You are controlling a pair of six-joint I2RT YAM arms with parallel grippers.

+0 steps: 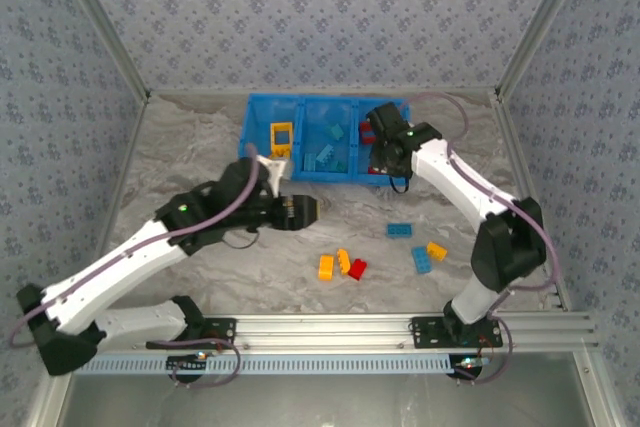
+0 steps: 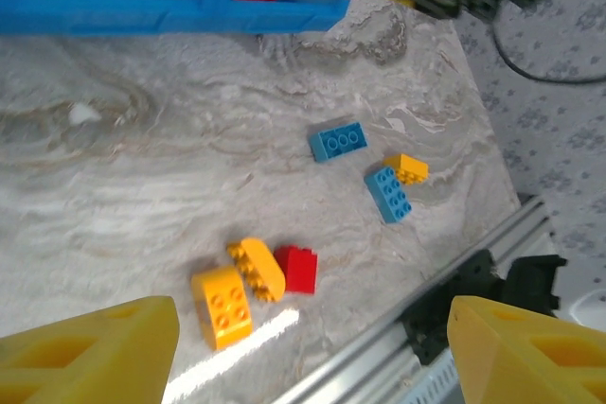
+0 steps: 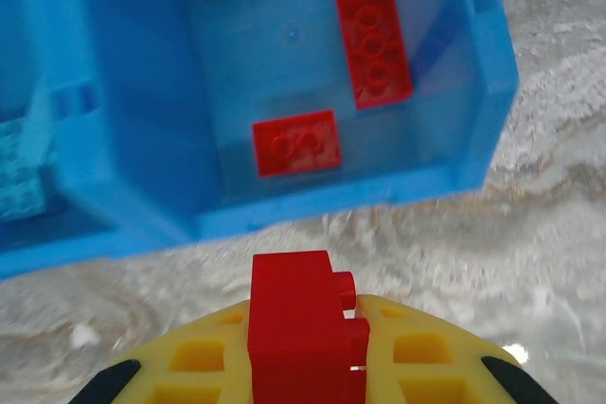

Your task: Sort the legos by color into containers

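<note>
Right wrist view: my right gripper (image 3: 303,371) pinches a red brick (image 3: 301,319) at bottom centre.
Bin: the blue bin (image 3: 464,172) spans the upper frame, with red bricks (image 3: 375,43) in its right compartment.
Left wrist view: my left gripper (image 2: 312,352) stands with jaws spread, holding nothing.
Table (image 2: 142,167): orange bricks (image 2: 222,305) and blue bricks (image 2: 338,140) lie loose, centre and lower centre.

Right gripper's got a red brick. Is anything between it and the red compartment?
Nothing loose stands in the way. The red brick sits clamped in the right gripper, and only the near wall of the bin lies ahead of it. Beyond that wall the compartment is open, holding red bricks and some bare floor.
</note>
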